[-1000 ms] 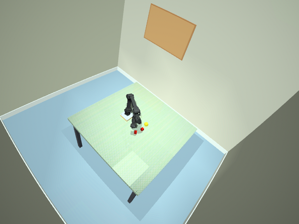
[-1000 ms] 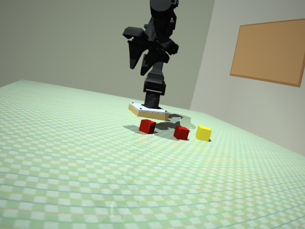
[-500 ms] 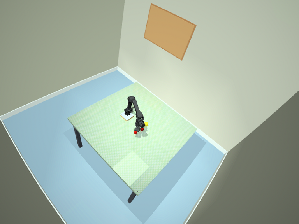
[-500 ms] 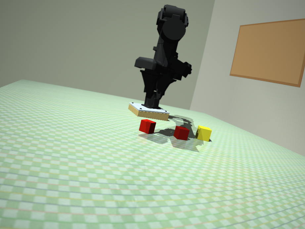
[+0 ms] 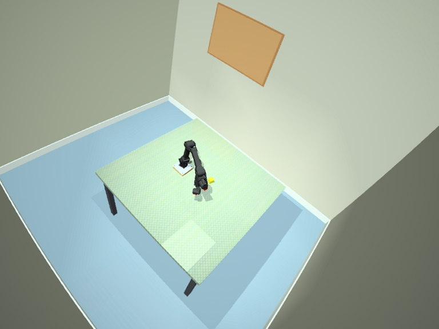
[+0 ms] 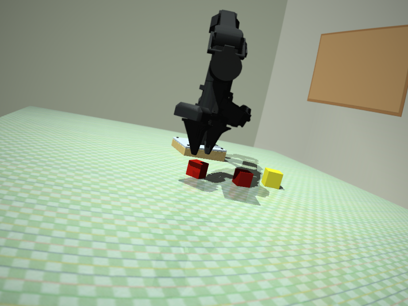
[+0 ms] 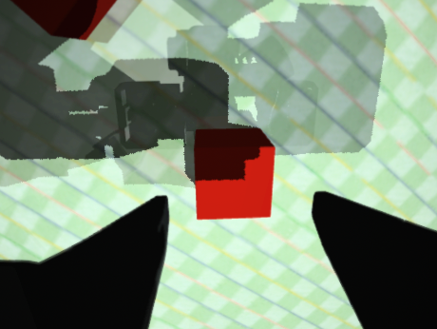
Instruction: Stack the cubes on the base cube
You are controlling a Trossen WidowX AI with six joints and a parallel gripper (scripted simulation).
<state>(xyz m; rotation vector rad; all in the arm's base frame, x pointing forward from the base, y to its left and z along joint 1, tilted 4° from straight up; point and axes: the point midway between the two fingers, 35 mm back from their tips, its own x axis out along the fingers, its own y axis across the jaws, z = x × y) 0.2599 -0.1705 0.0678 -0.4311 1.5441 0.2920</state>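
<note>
I hung with my gripper (image 6: 200, 153) spread and holding nothing, just above the nearer red cube (image 7: 234, 173), which sat between my fingertips toward twelve o'clock in the wrist view, the second red cube (image 6: 242, 177) at the top-left corner and the yellow cube (image 6: 272, 177) out of that view. Had I dropped off-center, I judged one fingertip could clip an edge and skid or twist that cube. All three rested on a green checked table (image 5: 242, 209) in a pale-walled room with a cork board (image 5: 244, 44).

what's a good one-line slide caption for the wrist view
Open gripper poised above a red cube on the green checked table, second red cube at the frame's top-left corner.
</note>
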